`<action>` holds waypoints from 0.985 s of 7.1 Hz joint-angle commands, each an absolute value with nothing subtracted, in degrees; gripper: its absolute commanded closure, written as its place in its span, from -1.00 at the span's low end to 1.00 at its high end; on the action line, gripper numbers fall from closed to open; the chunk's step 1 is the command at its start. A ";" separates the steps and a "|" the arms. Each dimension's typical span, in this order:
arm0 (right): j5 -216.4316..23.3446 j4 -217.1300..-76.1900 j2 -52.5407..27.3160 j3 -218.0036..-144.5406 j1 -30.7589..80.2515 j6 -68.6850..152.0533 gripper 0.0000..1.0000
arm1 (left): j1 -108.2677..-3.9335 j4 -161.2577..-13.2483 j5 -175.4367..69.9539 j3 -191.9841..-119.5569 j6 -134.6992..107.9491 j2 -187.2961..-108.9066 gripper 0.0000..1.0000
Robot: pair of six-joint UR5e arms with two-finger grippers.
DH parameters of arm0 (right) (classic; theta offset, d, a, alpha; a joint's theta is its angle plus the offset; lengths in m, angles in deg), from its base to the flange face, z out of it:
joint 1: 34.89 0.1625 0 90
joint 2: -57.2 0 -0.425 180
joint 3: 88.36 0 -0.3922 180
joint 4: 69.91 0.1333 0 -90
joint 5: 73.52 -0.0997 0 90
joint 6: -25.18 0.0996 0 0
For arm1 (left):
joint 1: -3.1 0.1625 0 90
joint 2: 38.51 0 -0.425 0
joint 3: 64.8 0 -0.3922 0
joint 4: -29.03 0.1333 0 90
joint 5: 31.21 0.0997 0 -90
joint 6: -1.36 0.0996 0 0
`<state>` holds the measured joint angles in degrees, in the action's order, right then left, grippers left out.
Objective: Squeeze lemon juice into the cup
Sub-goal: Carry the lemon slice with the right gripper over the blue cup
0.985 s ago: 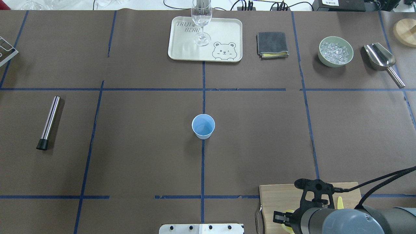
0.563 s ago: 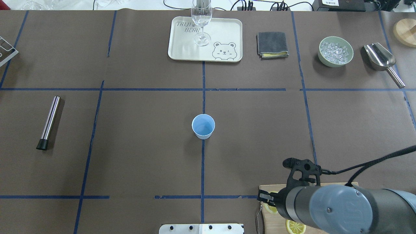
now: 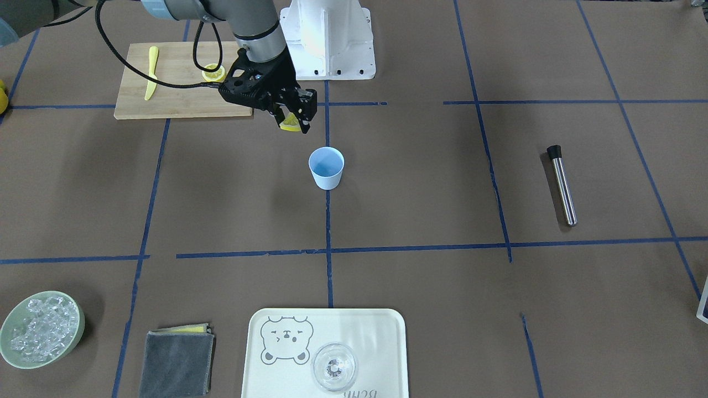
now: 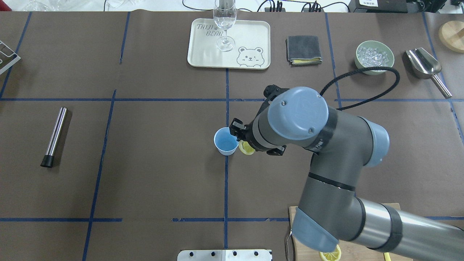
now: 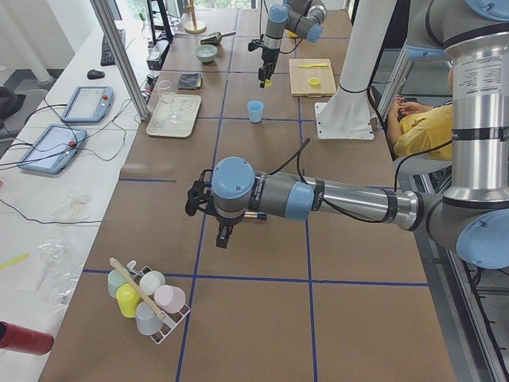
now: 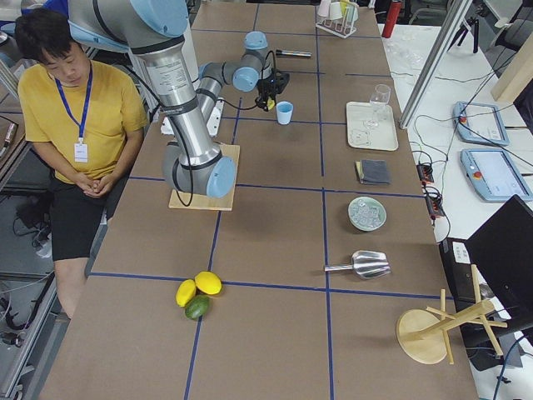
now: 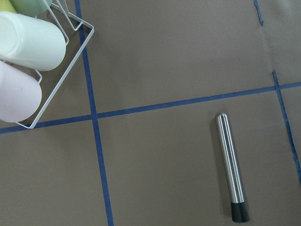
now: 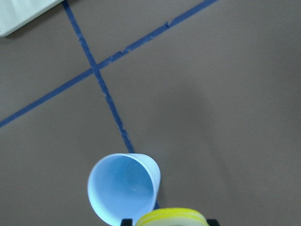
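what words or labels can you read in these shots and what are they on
"TAIJI BEAR": printed on the cream tray beside a bear drawing; the glass partly covers the first word's end.
White label on the black box at the table's far edge: too small to read.
Nothing else is legible.

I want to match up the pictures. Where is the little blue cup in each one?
Front-facing: cup in the middle, just below the lemon in the jaws.
Overhead: cup in the middle.
Left: cup small, top centre.
Right: cup small, top centre.
Left wrist: not in it.
Right wrist: cup at the bottom, left of middle.
Landmark: the bear tray, straight across the table from the cup.
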<state>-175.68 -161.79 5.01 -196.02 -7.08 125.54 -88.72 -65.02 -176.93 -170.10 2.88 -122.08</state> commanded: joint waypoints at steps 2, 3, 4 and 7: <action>-178.01 -154.85 14.31 -179.63 -5.09 126.69 -0.20 | -88.75 -64.93 -176.93 -171.58 2.76 -121.92 -1.00; -179.24 -154.64 12.91 -179.94 -5.18 126.70 -0.22 | -88.84 -64.84 -176.93 -172.11 2.76 -121.83 -1.00; -180.99 -154.81 10.46 -182.56 -5.18 126.70 -0.23 | -88.75 -64.84 -176.93 -172.20 2.76 -121.83 -1.00; -181.36 -154.91 9.82 -183.29 -5.88 126.87 -0.28 | -88.75 -64.84 -176.93 -172.29 2.76 -121.21 -1.00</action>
<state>-181.36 -155.00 9.98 -183.33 -5.44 126.83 -88.81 -64.84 -176.93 -172.24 2.76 -121.45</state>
